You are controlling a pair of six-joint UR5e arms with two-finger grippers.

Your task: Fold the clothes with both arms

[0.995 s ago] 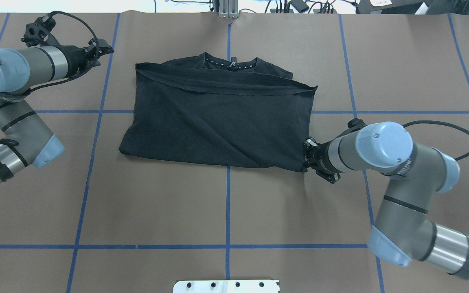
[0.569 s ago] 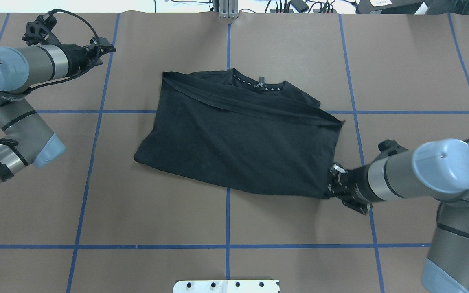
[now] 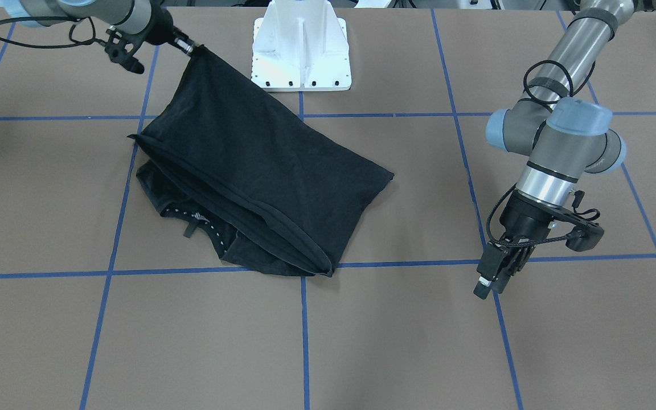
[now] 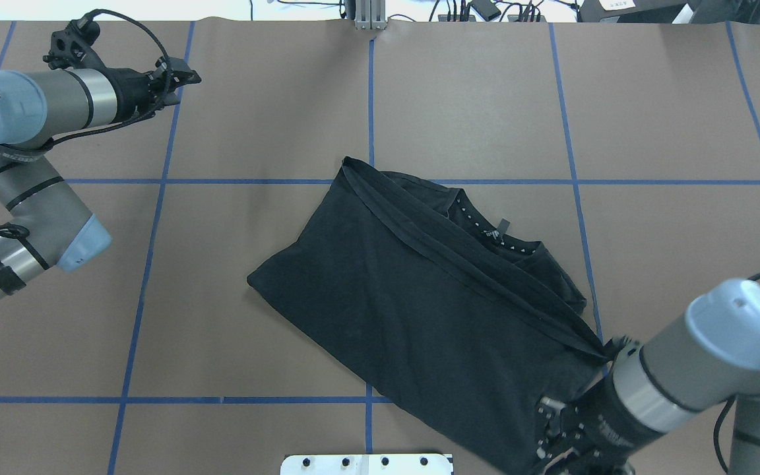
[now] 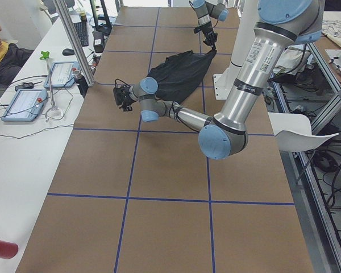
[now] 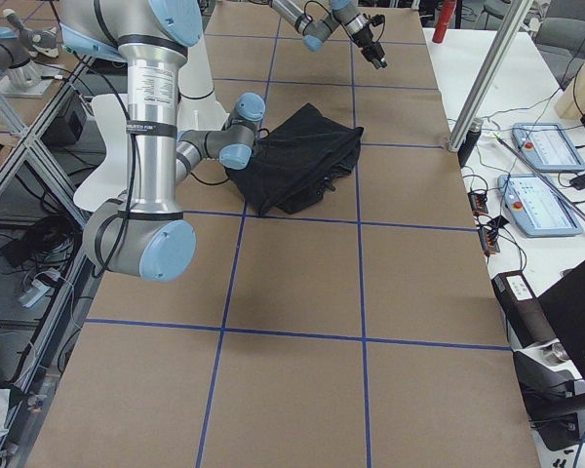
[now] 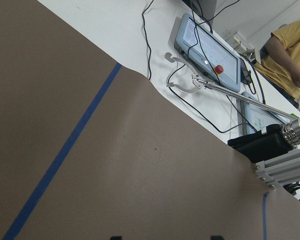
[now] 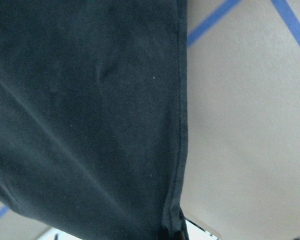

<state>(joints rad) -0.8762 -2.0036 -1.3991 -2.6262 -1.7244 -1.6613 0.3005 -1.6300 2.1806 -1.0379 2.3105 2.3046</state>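
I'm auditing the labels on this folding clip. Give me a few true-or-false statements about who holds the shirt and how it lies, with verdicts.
1. The right gripper is shut on a corner of the black T-shirt. True.
2. The left gripper grips the shirt's opposite corner. False: it hangs over bare table, well apart from the shirt, holding nothing.
3. The collar shows beyond the folded-over layer. True.
4. The shirt lies spread out in a single layer with both sleeves out. False: it is folded over, its hem band lying across near the collar.
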